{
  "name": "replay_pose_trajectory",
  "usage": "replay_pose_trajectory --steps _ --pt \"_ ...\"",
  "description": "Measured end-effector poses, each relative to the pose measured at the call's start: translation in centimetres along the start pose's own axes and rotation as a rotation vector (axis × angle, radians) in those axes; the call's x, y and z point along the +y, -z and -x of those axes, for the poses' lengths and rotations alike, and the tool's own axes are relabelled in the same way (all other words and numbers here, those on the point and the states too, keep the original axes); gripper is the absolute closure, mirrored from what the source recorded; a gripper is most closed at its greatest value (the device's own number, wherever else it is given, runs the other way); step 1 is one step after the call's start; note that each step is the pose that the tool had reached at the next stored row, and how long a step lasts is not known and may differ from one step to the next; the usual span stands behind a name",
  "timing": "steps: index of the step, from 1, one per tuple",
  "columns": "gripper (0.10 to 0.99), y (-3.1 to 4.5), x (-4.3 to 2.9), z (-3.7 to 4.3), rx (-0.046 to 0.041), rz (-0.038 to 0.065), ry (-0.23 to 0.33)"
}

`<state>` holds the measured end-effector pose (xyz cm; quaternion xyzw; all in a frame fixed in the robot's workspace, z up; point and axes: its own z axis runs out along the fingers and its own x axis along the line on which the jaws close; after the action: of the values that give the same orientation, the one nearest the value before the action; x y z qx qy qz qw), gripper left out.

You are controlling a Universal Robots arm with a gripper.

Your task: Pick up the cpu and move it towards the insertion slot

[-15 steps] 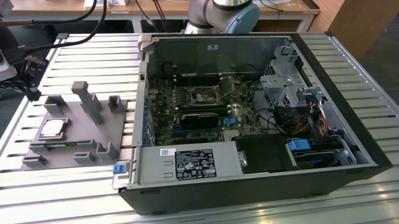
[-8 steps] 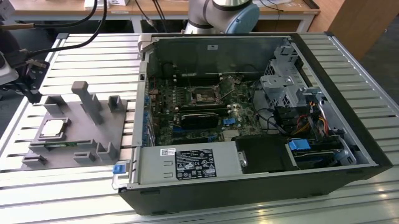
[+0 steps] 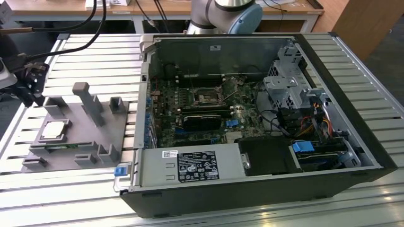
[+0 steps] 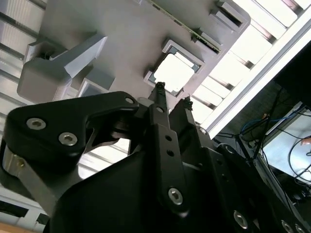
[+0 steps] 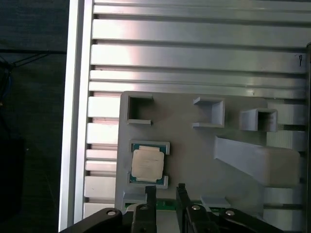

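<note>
gripper [image 5: 165, 188] hovers over grey tray [image 5: 194, 155], fingers slightly apart, holding nothing; cpu [image 5: 147, 163] lies in tray.

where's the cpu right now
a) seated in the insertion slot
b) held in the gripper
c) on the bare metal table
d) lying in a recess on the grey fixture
d: in the first wrist view the cpu lies flat in a framed recess of the grey fixture, and the gripper hangs beside it, open and holding nothing.
</note>
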<state>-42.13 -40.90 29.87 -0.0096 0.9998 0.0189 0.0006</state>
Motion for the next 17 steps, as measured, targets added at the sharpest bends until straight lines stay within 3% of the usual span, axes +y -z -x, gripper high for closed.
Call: replay_pose_trajectory --steps 1,3,6,9,17 --pt "0.792 -0.05 0.00 -0.05 0.0000 0.000 0.000" --pt "0.675 -0.17 -0.01 -0.13 -0.0001 0.000 0.000" --pt "0.620 -0.33 -0.02 -0.20 0.0001 0.000 0.000" --pt "0.498 -0.55 -0.02 -0.25 -0.0001 0.000 0.000" --pt "0.498 -1.02 -0.04 -0.29 0.0000 0.000 0.000"
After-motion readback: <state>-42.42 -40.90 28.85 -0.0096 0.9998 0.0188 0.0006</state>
